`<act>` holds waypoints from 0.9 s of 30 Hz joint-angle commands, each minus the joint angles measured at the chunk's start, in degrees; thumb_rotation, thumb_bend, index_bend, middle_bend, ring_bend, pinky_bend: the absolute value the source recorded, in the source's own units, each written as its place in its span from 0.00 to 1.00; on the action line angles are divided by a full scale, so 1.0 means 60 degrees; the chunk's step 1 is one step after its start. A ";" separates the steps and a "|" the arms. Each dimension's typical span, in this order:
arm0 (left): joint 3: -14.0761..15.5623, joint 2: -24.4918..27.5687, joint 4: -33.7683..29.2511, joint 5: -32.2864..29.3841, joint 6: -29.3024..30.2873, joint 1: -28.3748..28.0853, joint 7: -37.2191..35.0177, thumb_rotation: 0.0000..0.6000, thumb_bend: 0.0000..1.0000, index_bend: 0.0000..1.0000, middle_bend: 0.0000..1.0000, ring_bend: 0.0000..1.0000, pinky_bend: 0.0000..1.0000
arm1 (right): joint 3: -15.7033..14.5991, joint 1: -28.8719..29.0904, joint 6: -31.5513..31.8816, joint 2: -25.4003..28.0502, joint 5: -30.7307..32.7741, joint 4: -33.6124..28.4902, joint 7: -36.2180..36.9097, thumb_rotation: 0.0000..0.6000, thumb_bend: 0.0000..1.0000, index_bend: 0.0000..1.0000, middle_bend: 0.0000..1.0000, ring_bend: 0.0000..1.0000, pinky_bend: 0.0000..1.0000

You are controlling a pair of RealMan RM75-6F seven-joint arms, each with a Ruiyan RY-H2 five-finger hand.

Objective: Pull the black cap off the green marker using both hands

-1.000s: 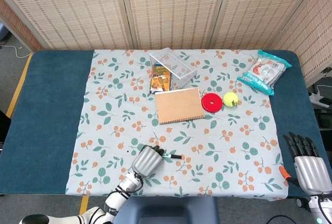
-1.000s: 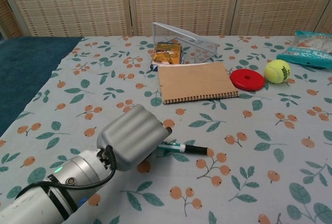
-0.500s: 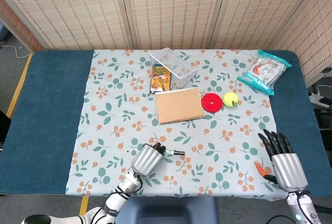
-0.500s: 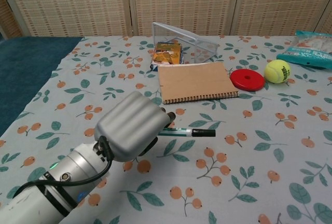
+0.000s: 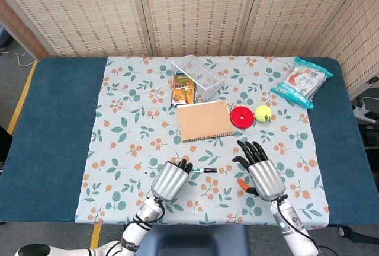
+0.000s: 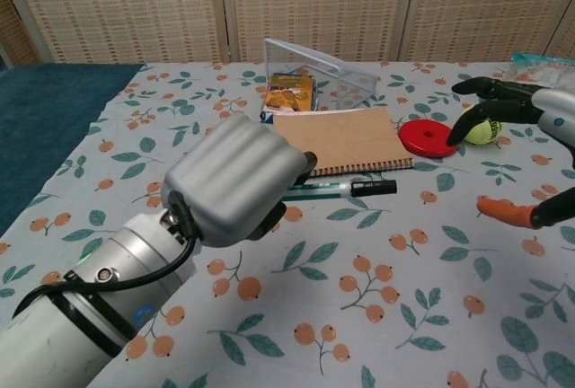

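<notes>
The left hand (image 6: 235,181) gripped the green marker (image 6: 325,189) above the table, black cap (image 6: 374,187) pointing right. The right hand (image 5: 261,171), fingers apart, should pinch only the cap.

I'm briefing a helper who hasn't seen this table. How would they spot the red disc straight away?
Start from the brown spiral notebook at the middle of the floral tablecloth. Just to its right lies the red disc, flat on the cloth, with the yellow-green tennis ball on its other side. It is the only flat, round, solid red thing there; the ball beside it is a sphere.
</notes>
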 commanded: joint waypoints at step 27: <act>0.0279 0.0022 -0.0684 -0.0188 0.0071 -0.0076 0.0263 1.00 0.60 0.92 1.00 0.88 1.00 | -0.0188 0.0650 0.0975 -0.2691 -0.0758 0.2278 0.0691 1.00 0.18 0.56 0.05 0.00 0.00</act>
